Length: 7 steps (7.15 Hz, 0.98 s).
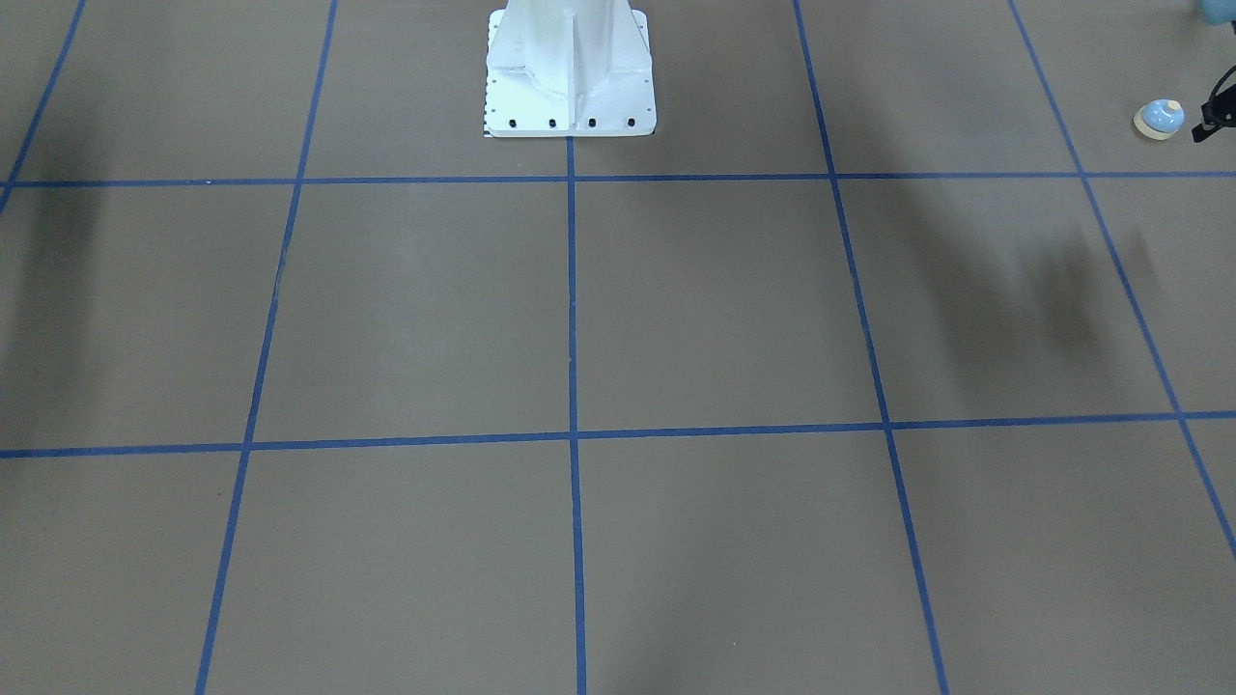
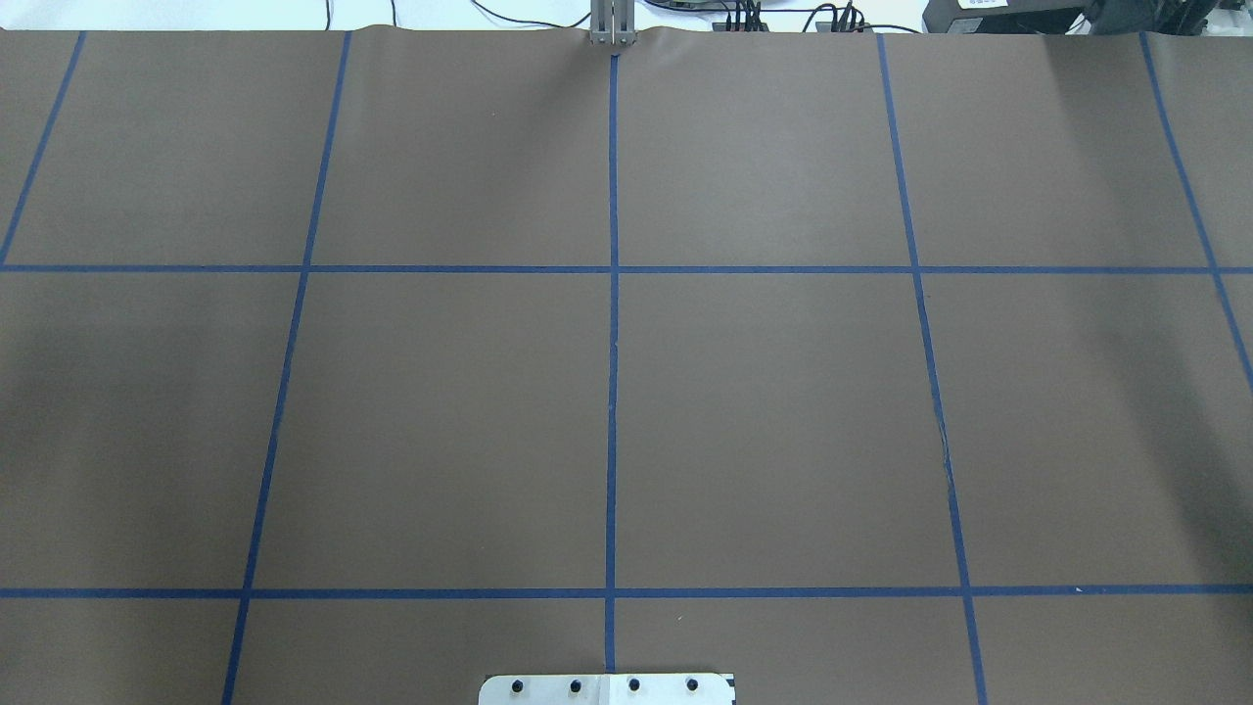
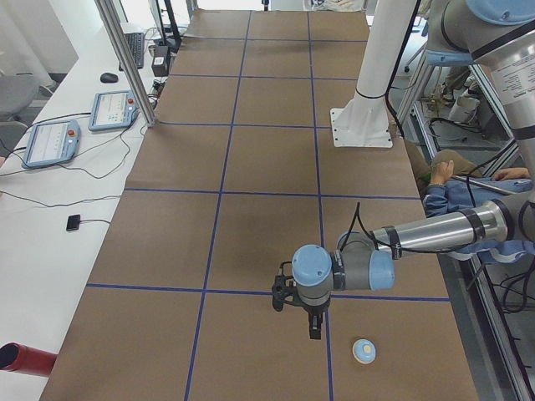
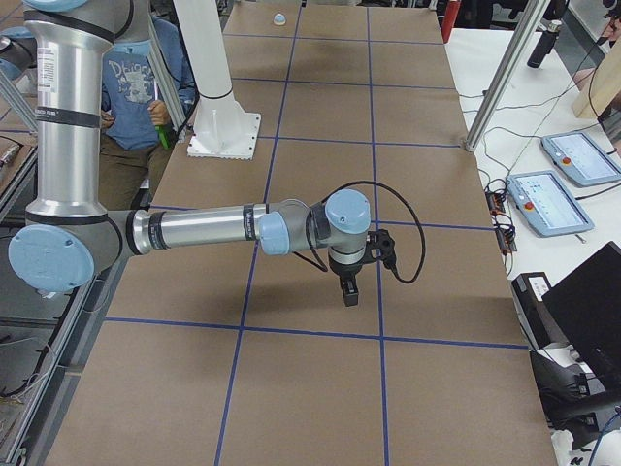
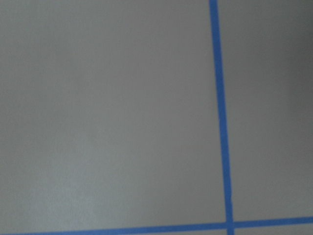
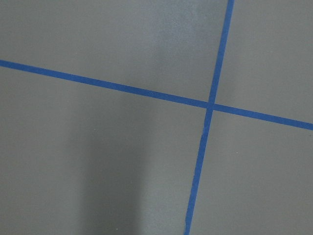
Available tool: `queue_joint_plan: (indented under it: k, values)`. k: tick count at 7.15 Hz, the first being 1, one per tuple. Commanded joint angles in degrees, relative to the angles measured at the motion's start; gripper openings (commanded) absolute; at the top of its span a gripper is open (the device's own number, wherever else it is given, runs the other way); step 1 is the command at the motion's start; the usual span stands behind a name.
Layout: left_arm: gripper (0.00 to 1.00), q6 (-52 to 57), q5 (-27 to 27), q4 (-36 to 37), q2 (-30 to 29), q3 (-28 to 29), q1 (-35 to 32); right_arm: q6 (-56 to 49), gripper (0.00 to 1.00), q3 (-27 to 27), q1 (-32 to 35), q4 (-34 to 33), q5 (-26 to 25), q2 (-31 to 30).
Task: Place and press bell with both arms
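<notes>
The bell (image 1: 1159, 120) is a small light-blue dome on a cream base. It stands on the brown mat near the table's end on my left, and also shows in the exterior left view (image 3: 363, 351) and far off in the exterior right view (image 4: 278, 18). My left gripper (image 3: 314, 328) points down above the mat a short way beside the bell, apart from it. Only a black edge of the gripper (image 1: 1205, 127) shows in the front-facing view, so I cannot tell whether it is open. My right gripper (image 4: 347, 291) hangs over the mat on a stretched-out arm (image 4: 194, 231); I cannot tell its state. Both wrist views show only mat and blue tape.
The white pedestal (image 1: 570, 72) stands at the table's robot side. A seated person in blue (image 3: 468, 196) is beside the table behind the arms. A side bench holds tablets (image 3: 52, 142) and cables. Metal posts (image 3: 125, 58) stand at the bench edge.
</notes>
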Motion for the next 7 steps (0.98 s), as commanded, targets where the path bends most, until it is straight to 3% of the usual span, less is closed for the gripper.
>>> queue_joint_plan:
  k: [1, 2, 7]
  values:
    - [1.0, 1.7, -0.9, -8.6, 4.3, 7.5, 0.2, 0.0, 1.0, 1.5, -0.2, -0.1, 1.0, -0.4]
    - [1.0, 1.7, -3.2, -13.0, 4.4, 12.5, 0.2, -0.1, 1.0, 1.8, -0.5, -0.1, 1.3, -0.4]
    - [1.0, 1.4, -9.2, -13.0, 4.3, 17.0, 3.1, -0.1, 1.0, 2.0, -2.2, -0.1, 1.4, -1.0]
